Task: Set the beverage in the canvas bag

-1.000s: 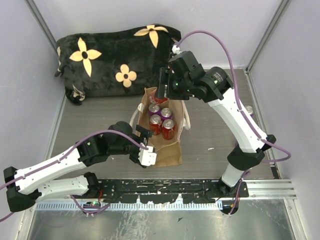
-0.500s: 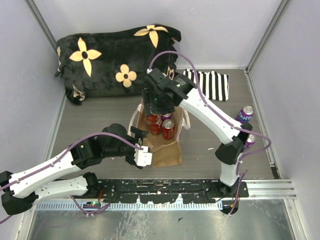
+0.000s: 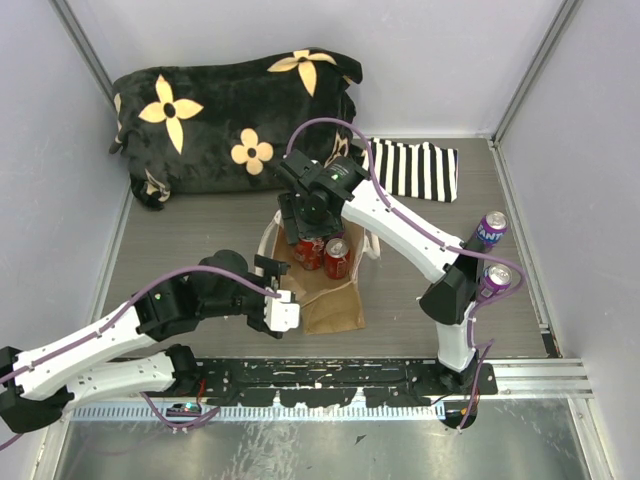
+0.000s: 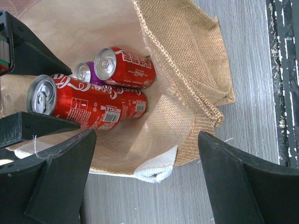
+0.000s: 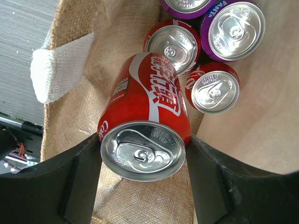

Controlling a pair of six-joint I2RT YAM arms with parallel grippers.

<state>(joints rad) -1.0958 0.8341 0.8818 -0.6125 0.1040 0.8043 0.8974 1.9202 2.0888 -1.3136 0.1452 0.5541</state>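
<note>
Nearest the arms' bases, the left pincer (image 3: pixel 282 311) stands spread wide at the near lip of the canvas bag (image 3: pixel 338 305), which sits on the bench (image 3: pixel 200 225). In its wrist view the sagging rim and a cream handle (image 4: pixel 156 171) lie between the jaws; it may be touching the cloth, but the view is too close to say for sure, and it grips nothing. Just beyond, the right pincer (image 5: pixel 142 154) is pinching a red can (image 5: pixel 152 100) by its sides, top toward the camera, held in the mouth of the bag above the packed cans (image 5: pixel 216 91), red and purple ones standing close together on the bottom. So the job looks well along: several drinks are already inside, this one is over the opening but not yet let go, and what remains for it is to lower it into a free spot and release. The packed cans crowd the far side of the bag, so the room seems to be on the near side, where the slack wall and handle could catch the can. To the right, well apart from the bag, two purple cans (image 3: pixel 490 228) stand on the bench beside the right arm and probably wait their turn. Farther back lies a striped cloth (image 3: pixel 415 168), and at the far wall a black flowered blanket (image 3: pixel 230 110); neither is in the way.
</note>
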